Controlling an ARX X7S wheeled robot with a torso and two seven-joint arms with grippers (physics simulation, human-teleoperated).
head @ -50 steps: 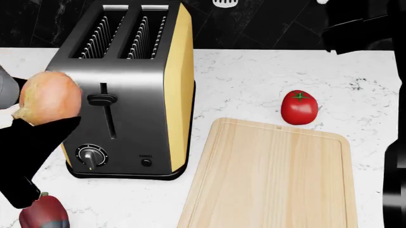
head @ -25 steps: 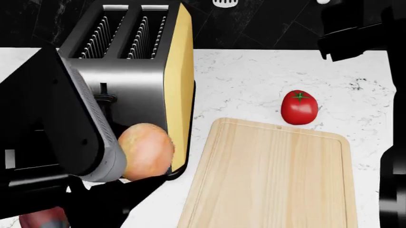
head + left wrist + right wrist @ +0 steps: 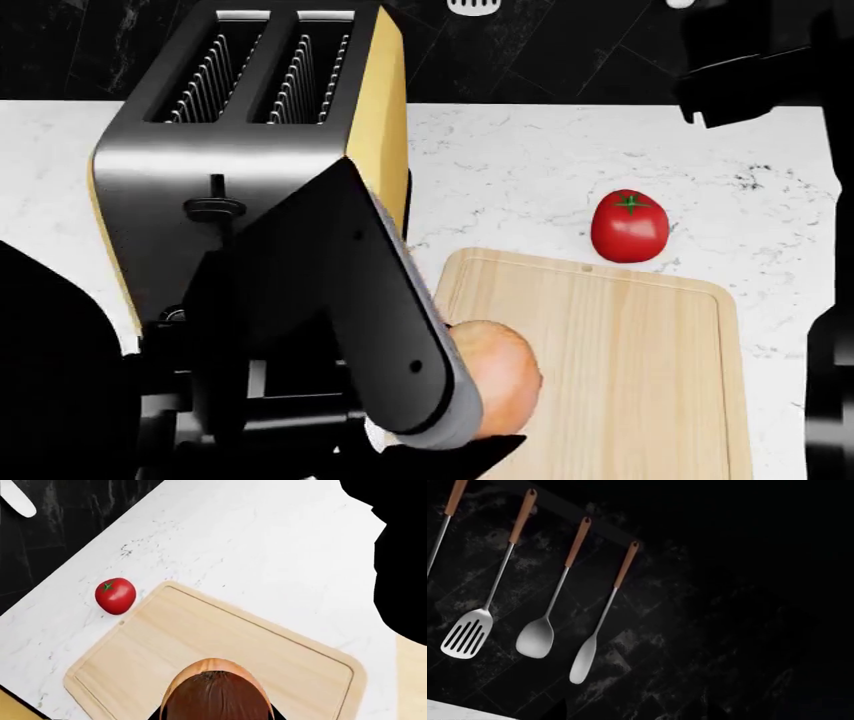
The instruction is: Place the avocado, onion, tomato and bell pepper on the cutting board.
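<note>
left gripper (image 3: 501,440) pinching onion (image 3: 497,378) | moved from beside toaster (image 3: 254,150) to over cutting board (image 3: 627,350) near edge | release next | right jaws unseen

Black rounded left arm (image 3: 334,330), grey edging

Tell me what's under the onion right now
The cutting board lies beneath the onion, which the left arm carries over its near-left part. The onion hides the wood directly below it, so contact can't be judged.
</note>
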